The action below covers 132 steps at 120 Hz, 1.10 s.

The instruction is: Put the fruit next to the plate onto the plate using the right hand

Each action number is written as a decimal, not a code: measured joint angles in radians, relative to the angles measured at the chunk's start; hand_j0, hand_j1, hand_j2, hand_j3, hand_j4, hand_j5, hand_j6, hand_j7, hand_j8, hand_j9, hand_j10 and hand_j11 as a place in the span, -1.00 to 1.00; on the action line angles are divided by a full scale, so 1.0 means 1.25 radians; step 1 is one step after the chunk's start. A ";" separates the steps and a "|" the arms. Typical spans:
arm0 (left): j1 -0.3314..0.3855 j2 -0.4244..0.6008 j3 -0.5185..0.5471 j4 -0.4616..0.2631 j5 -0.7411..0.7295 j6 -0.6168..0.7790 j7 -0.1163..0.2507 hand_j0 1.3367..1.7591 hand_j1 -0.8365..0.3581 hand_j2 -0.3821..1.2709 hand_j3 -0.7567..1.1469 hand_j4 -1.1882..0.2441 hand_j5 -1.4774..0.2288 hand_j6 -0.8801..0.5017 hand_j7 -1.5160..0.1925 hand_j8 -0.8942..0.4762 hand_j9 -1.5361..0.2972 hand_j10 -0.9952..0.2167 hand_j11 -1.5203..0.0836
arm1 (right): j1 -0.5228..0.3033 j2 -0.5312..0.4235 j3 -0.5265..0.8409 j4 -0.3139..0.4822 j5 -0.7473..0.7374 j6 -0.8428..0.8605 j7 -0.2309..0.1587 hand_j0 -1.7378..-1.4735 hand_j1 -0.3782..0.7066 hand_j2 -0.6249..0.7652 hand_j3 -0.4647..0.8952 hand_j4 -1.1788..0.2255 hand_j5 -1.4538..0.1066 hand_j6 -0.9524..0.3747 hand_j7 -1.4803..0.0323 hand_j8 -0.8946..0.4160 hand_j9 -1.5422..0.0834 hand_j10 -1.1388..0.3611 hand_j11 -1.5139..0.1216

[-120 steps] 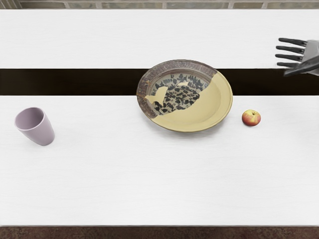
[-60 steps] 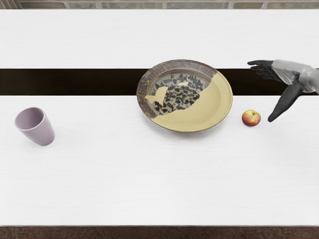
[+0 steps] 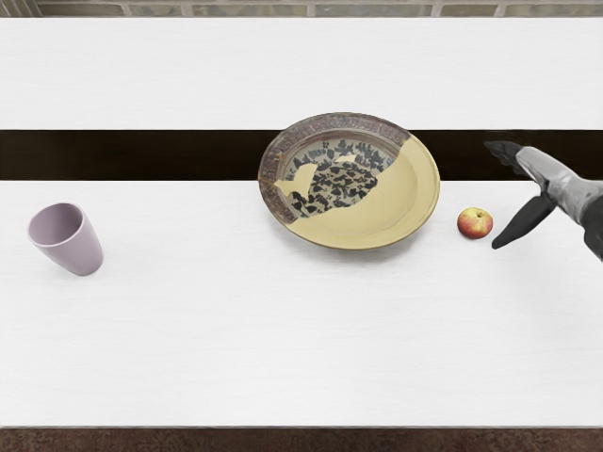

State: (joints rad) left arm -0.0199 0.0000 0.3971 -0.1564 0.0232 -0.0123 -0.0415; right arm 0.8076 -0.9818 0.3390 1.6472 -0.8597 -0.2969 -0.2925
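hovering spread and empty, the right hand (image 3: 545, 184) is just beside the apple (image 3: 475, 223).

Right hand (image 3: 548, 181) presents edge-on: its outstretched fingers overlap and cannot be counted. Its arm (image 3: 595, 217) is cut off by the right picture edge. Counter (image 3: 283, 330) runs beyond both side edges.

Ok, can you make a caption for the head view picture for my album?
The open right hand hovers near a small apple lying beside the plate.
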 joint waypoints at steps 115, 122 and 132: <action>0.000 0.000 0.000 0.000 0.000 0.000 0.000 0.52 0.52 -0.48 -0.21 0.33 0.38 -0.06 0.42 -0.04 0.34 0.26 0.52 | 0.030 0.168 -0.054 -0.048 -0.173 -0.145 -0.255 -0.40 -0.39 -0.17 -0.32 0.31 0.44 0.04 0.52 -0.03 0.49 0.17 0.44; 0.000 0.000 0.000 0.000 0.000 0.000 0.000 0.52 0.52 -0.48 -0.21 0.33 0.38 -0.06 0.42 -0.04 0.34 0.26 0.52 | 0.028 0.172 -0.069 -0.048 -0.190 -0.164 -0.255 -0.40 -0.37 -0.17 -0.32 0.30 0.43 0.03 0.51 -0.04 0.48 0.17 0.44; 0.000 0.000 0.000 0.000 0.000 0.000 0.000 0.52 0.52 -0.48 -0.21 0.33 0.38 -0.06 0.42 -0.04 0.34 0.26 0.52 | 0.026 0.176 -0.086 -0.048 -0.206 -0.187 -0.255 -0.40 -0.36 -0.17 -0.32 0.29 0.42 0.03 0.50 -0.05 0.47 0.16 0.43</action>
State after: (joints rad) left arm -0.0199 0.0000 0.3973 -0.1564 0.0231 -0.0123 -0.0415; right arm 0.8399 -0.7620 0.2318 1.5873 -1.1175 -0.5303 -0.6108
